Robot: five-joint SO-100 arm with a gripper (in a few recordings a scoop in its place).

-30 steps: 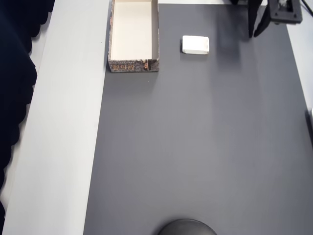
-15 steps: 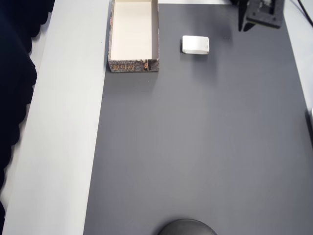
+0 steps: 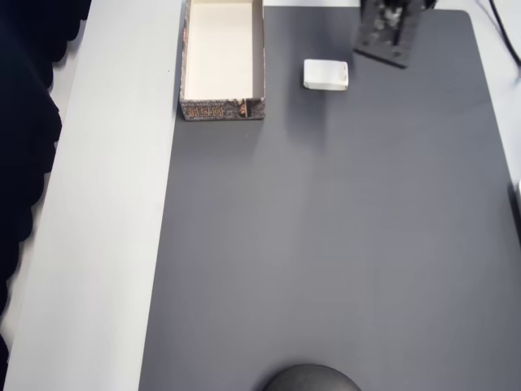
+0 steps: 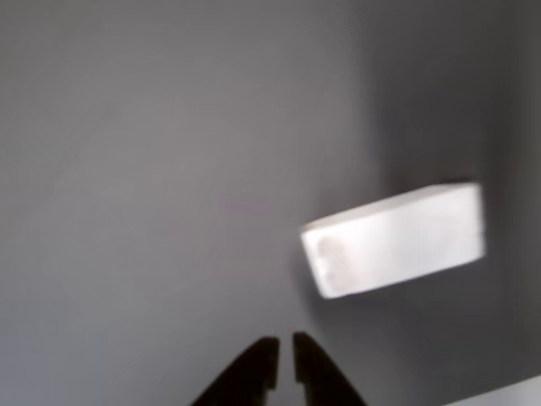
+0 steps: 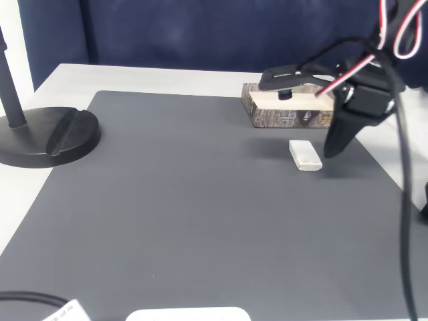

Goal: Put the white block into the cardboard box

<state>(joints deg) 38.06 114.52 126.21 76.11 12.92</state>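
The white block (image 3: 326,74) lies flat on the dark grey mat, to the right of the cardboard box (image 3: 222,61) in the overhead view. The box is open-topped with cream walls and a patterned front side, and nothing shows inside it. My gripper (image 3: 383,42) hangs over the mat just right of the block. In the wrist view the block (image 4: 393,241) sits up and to the right of my gripper (image 4: 285,359), whose dark fingers stand almost together with nothing between them. In the fixed view my gripper (image 5: 332,147) points down just right of the block (image 5: 305,154), in front of the box (image 5: 287,115).
A black round stand base (image 5: 50,134) sits at the mat's left in the fixed view and shows at the bottom edge (image 3: 312,380) from overhead. A pale table strip (image 3: 106,244) runs beside the mat. Red and white cables (image 5: 394,33) hang by the arm.
The gripper has moved left across the top of the overhead view, from the mat's right corner to just beside the block. Block and box have not moved.
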